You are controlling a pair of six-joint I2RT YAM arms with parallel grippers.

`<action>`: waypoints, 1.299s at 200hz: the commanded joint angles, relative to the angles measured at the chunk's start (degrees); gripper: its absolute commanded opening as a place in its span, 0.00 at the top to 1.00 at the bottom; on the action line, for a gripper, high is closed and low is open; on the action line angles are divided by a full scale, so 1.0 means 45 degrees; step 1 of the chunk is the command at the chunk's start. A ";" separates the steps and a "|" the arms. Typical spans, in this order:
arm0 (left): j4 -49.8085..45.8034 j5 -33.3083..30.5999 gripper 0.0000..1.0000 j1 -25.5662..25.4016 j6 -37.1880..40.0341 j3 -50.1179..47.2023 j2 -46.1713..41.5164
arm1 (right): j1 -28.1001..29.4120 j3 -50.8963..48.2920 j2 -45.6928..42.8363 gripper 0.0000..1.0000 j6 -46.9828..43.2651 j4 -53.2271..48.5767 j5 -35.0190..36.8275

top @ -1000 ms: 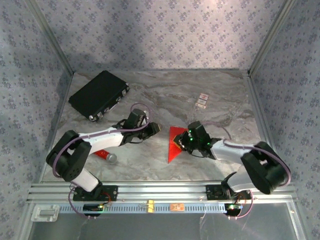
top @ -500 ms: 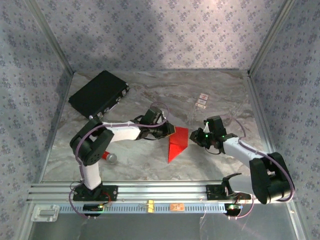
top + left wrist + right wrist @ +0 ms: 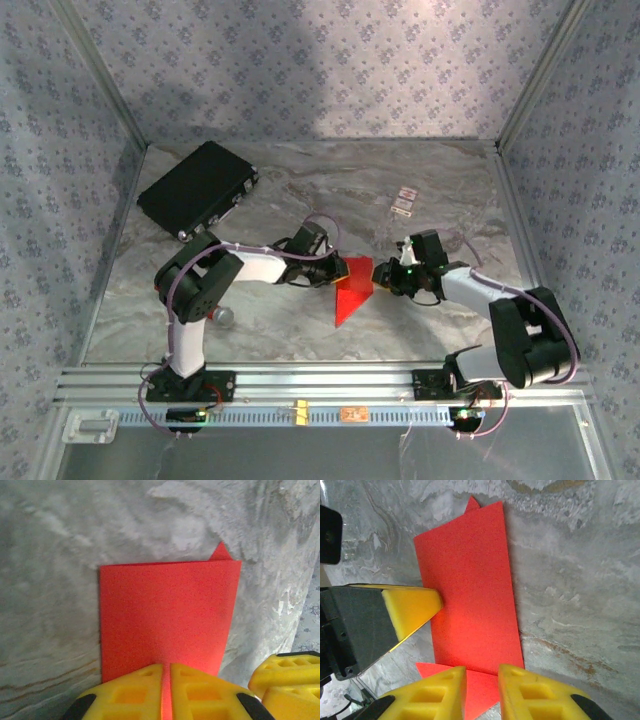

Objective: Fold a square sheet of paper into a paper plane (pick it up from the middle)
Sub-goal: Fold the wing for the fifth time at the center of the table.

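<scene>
The square sheet of paper [image 3: 354,288] is bright red and creased, lying mid-table with a rectangular flap [image 3: 470,590] over a pointed layer [image 3: 480,690]. My left gripper [image 3: 337,270] comes in from the left. It is shut on the sheet's left edge, a thin red strip showing between its yellow fingers [image 3: 166,666]. My right gripper [image 3: 382,274] is at the sheet's right edge. It stands open, its jaws [image 3: 482,672] apart over the flap's near edge and the pointed layer. The left finger [image 3: 412,610] sits on the flap's side in the right wrist view.
A black case [image 3: 197,190] lies at the back left. A small red cylinder with a grey end [image 3: 215,314] rests beside the left arm's base link. Two small white cards [image 3: 403,201] lie at the back right. Patterned walls close in three sides.
My left gripper swung right to the sheet and closed on its left edge. My right gripper let go, pulled back to the right edge and opened a little. The sheet now shows a rectangular flap.
</scene>
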 commanded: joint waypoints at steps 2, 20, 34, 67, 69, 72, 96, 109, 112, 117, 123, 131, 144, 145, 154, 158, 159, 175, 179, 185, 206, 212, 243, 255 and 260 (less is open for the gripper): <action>0.0800 0.0113 0.88 0.0226 -0.0295 -0.0586 0.0188 | 0.0083 0.0294 0.0349 0.73 -0.0316 -0.0404 -0.0300; 0.1213 0.0229 0.88 0.0359 -0.0457 -0.0892 0.0247 | 0.0075 0.0327 0.0586 0.68 -0.0257 -0.0688 -0.0125; 0.1377 0.0269 0.88 0.0413 -0.0488 -0.1010 0.0271 | 0.0086 0.0340 0.0829 0.68 -0.0233 -0.0579 -0.0266; 0.1533 0.0388 0.88 0.0446 -0.0526 -0.1027 0.0396 | 0.0159 0.0340 0.1254 0.67 0.0058 0.0281 -0.1033; 0.1555 0.0398 0.88 0.0433 -0.0528 -0.1019 0.0418 | 0.0163 0.0355 0.1263 0.67 0.0080 0.0295 -0.1039; 0.1545 0.0389 0.88 0.0446 -0.0528 -0.1034 0.0422 | 0.0164 0.0376 0.1281 0.67 0.0076 0.0315 -0.1068; 0.1607 0.0426 0.88 0.0442 -0.0567 -0.1051 0.0422 | 0.0171 0.0472 0.1352 0.69 0.0153 0.0715 -0.1370; 0.1629 0.0427 0.88 0.0433 -0.0552 -0.1037 0.0426 | 0.0184 0.0534 0.1348 0.70 0.0138 0.0878 -0.1441; 0.1625 0.0427 0.88 0.0446 -0.0566 -0.1037 0.0426 | 0.0184 0.0540 0.1362 0.70 0.0117 0.0890 -0.1450; 0.1634 0.0451 0.88 0.0429 -0.0550 -0.1037 0.0442 | 0.0184 0.0591 0.1378 0.70 0.0080 0.0930 -0.1447; 0.1633 0.0474 0.88 0.0432 -0.0542 -0.1027 0.0444 | 0.0185 0.0628 0.1405 0.70 0.0011 0.0952 -0.1452; 0.1648 0.0496 0.88 0.0428 -0.0543 -0.1008 0.0461 | 0.0164 0.0696 0.1479 0.70 -0.0128 0.1009 -0.1517; 0.1661 0.0505 0.88 0.0441 -0.0533 -0.1006 0.0446 | 0.0108 0.0818 0.1701 0.70 -0.0326 0.1160 -0.1769; 0.1661 0.0505 0.88 0.0435 -0.0521 -0.1002 0.0446 | 0.0097 0.0833 0.1718 0.70 -0.0350 0.1192 -0.1796; 0.1675 0.0530 0.88 0.0431 -0.0527 -0.0991 0.0443 | 0.0047 0.0899 0.1916 0.70 -0.0418 0.1404 -0.2042; 0.1661 0.0526 0.88 0.0432 -0.0528 -0.0979 0.0433 | 0.0018 0.0934 0.2011 0.69 -0.0459 0.1510 -0.2149; 0.1661 0.0525 0.88 0.0440 -0.0528 -0.0978 0.0439 | 0.0013 0.0950 0.2029 0.69 -0.0475 0.1523 -0.2162; 0.1661 0.0524 0.88 0.0429 -0.0523 -0.1007 0.0445 | -0.0104 0.1147 0.2378 0.69 -0.0691 0.1652 -0.2432; 0.1679 0.0532 0.88 0.0423 -0.0528 -0.1010 0.0445 | -0.0137 0.1187 0.2459 0.69 -0.0748 0.1697 -0.2511; 0.1684 0.0535 0.88 0.0434 -0.0527 -0.1003 0.0445 | -0.0176 0.1254 0.2601 0.69 -0.0847 0.1758 -0.2660; 0.1719 0.0524 0.88 0.0442 -0.0513 -0.1017 0.0464 | -0.0340 0.1608 0.3134 0.68 -0.1363 0.1680 -0.3146; 0.1719 0.0534 0.88 0.0446 -0.0525 -0.1017 0.0462 | -0.0405 0.1717 0.3273 0.68 -0.1566 0.1654 -0.3339; 0.1758 0.0530 0.88 0.0439 -0.0520 -0.1037 0.0428 | -0.0609 0.2234 0.3765 0.68 -0.2304 0.1112 -0.4046; 0.1783 0.0532 0.88 0.0438 -0.0523 -0.1037 0.0426 | -0.0619 0.2479 0.3839 0.69 -0.2777 0.0544 -0.3907; 0.1792 0.0541 0.88 0.0442 -0.0520 -0.1037 0.0424 | -0.0653 0.2556 0.3890 0.69 -0.2939 0.0348 -0.3844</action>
